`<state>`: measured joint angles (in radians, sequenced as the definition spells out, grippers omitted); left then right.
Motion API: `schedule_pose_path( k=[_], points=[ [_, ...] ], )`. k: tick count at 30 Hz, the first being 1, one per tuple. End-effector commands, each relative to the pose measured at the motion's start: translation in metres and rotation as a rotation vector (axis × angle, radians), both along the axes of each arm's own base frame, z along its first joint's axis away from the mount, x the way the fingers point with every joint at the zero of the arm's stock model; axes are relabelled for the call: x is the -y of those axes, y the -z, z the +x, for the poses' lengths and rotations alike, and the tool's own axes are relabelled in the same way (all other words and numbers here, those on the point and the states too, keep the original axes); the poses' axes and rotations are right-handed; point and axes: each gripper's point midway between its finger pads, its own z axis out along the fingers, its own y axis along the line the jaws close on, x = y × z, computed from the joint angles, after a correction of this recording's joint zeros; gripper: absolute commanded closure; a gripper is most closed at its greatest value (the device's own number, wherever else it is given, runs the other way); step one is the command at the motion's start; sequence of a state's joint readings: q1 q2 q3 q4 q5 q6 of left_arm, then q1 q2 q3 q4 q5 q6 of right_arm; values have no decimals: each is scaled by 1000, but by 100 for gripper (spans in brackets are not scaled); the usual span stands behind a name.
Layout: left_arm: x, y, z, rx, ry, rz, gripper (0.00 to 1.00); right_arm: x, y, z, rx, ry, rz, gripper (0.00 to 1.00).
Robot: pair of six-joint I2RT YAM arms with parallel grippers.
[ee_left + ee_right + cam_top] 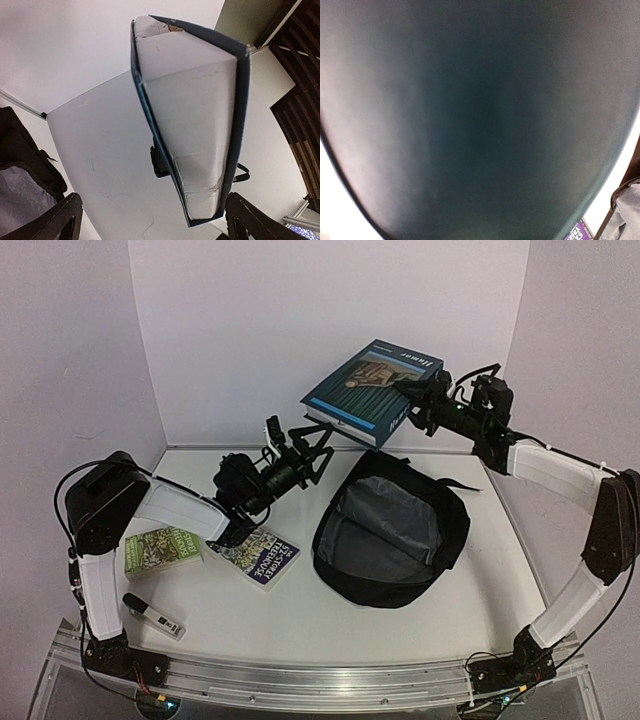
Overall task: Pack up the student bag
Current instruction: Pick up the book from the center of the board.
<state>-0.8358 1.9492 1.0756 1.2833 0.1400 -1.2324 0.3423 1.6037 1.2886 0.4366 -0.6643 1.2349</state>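
The student bag (390, 530) is a black backpack lying open on the table, its grey lining showing. A large blue hardcover book (372, 390) hangs in the air above the bag's far edge, with my right gripper (415, 405) shut on its spine end. In the right wrist view its dark cover (470, 120) fills the frame and hides the fingers. My left gripper (295, 445) stands wide open just left of and below the book. In the left wrist view, the book's white page edge (195, 115) reaches down between the fingers (65, 220) without touching them.
On the left of the table lie a green book (162, 548), a purple paperback (258, 555) and a small black-and-white marker pen. White walls close in at the back and on both sides. The bag's edge (25, 175) shows in the left wrist view.
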Motion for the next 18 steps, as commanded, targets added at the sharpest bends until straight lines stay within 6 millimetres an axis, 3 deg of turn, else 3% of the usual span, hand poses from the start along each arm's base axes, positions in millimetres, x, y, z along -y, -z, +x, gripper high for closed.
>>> schedule_pose_path(
  k=[1, 13, 18],
  points=[
    [5, -41, -13, 88, 48, -86, 1, -1, -42, -19, 125, -18, 64, 69],
    [6, -52, -23, 146, 74, -105, 9, -5, -31, -16, 111, -20, 58, 70],
    [9, -57, -24, 158, 89, -113, 20, -13, -16, -23, 103, -39, 29, 70]
  ],
)
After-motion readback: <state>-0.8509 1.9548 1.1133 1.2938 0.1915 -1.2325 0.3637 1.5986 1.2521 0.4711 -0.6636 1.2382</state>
